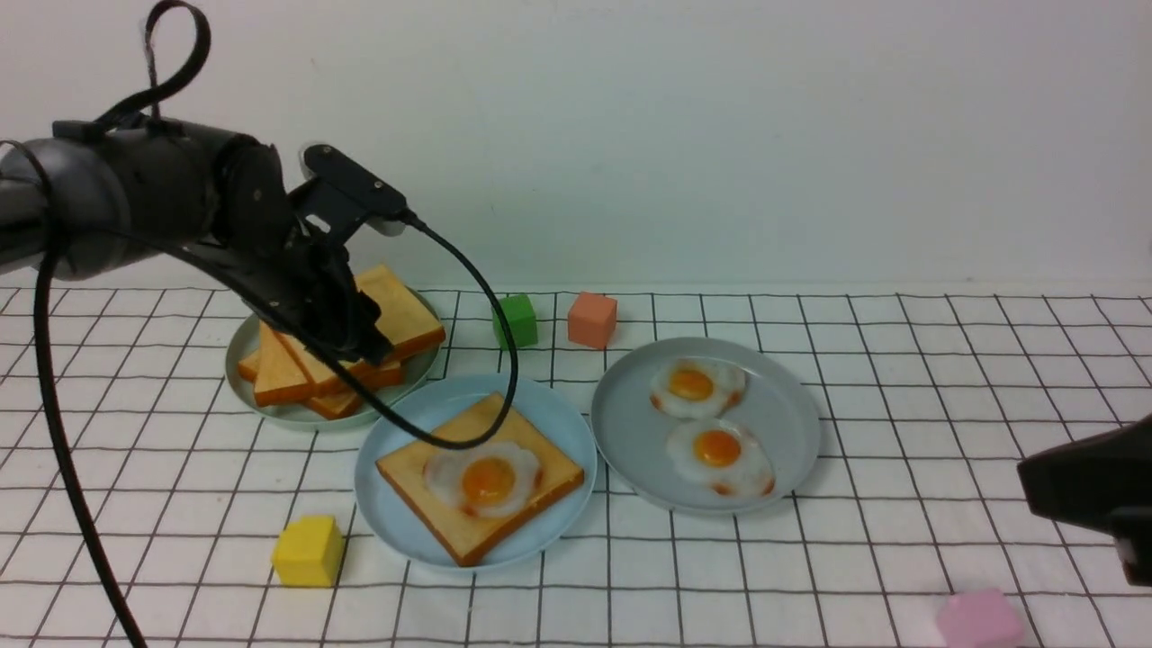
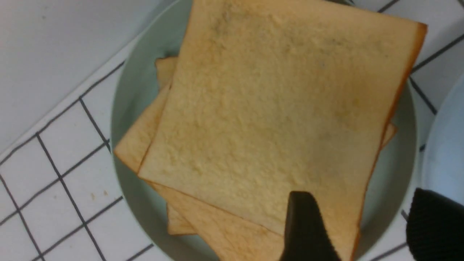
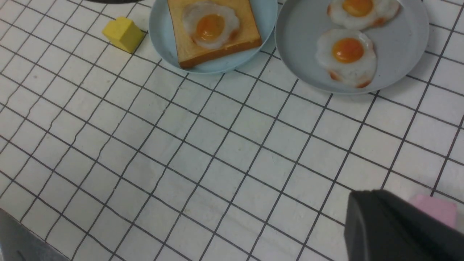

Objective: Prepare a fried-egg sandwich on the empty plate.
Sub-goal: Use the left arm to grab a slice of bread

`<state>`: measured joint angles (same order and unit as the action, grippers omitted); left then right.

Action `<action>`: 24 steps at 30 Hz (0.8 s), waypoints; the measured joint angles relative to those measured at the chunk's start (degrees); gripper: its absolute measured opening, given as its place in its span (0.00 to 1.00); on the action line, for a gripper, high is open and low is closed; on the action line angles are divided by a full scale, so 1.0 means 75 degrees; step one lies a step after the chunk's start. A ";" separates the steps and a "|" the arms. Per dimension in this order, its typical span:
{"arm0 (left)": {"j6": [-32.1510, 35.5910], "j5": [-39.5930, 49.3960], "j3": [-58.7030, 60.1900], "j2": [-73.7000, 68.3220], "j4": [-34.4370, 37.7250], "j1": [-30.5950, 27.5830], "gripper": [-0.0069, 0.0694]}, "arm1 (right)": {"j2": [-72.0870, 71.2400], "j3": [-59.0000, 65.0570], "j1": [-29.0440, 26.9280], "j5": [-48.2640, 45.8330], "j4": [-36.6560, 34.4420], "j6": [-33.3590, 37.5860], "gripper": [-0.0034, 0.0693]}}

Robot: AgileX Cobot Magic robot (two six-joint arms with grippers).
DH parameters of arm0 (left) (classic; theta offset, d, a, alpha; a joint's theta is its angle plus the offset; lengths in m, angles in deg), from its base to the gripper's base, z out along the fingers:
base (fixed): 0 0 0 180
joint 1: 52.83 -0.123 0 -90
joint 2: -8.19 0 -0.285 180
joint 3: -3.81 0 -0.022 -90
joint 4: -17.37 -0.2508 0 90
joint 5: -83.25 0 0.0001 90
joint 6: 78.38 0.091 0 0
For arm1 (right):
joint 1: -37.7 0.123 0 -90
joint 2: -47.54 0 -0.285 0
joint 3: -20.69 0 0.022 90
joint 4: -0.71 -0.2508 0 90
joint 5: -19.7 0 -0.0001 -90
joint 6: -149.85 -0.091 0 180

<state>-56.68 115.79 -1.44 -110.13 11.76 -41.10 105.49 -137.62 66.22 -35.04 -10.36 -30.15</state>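
Observation:
The light sky-blue plate (image 1: 558, 423) (image 3: 159, 21) sits mid-table with one toast slice (image 1: 450, 522) (image 3: 217, 47) on it, and a fried egg (image 1: 486, 477) (image 3: 210, 25) lies on that slice. More toast slices (image 1: 400, 315) (image 2: 272, 108) are stacked on a grey-green plate (image 1: 238, 360) (image 2: 134, 90) at the back left. My left gripper (image 1: 369, 346) (image 2: 360, 195) hangs open right over that stack, one finger above the top slice's corner and the other beyond the plate's rim, holding nothing. High at the front right, my right gripper (image 1: 1026, 472) (image 3: 364, 197) is shut and empty.
A duller grey-blue plate (image 1: 783, 423) (image 3: 398, 54) right of the sky-blue one holds two fried eggs (image 1: 720, 454). Small cubes lie about: yellow (image 1: 308, 551), green (image 1: 516, 320), orange (image 1: 592, 319), and pink (image 1: 979, 619) beside my right gripper. The left arm's cable loops over the sky-blue plate.

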 joint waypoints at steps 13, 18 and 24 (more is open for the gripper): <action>0.0000 -0.0596 -0.0046 -0.0811 -0.0277 0.0000 0.60 | 0.0000 0.0000 0.0000 0.0007 -0.0466 0.0000 0.09; 0.0024 -0.0579 -0.0066 -0.0811 -0.0367 -0.0011 0.38 | 0.0000 0.0000 0.0000 0.0007 -0.0579 0.0000 0.09; 0.0038 -0.0355 -0.0067 -0.0534 -0.0391 -0.0011 0.31 | 0.0000 0.0000 0.0000 0.0007 -0.0796 0.0000 0.10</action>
<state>-56.40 113.13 -1.95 -114.13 8.83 -41.19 105.49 -137.62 66.22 -34.99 -16.33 -30.15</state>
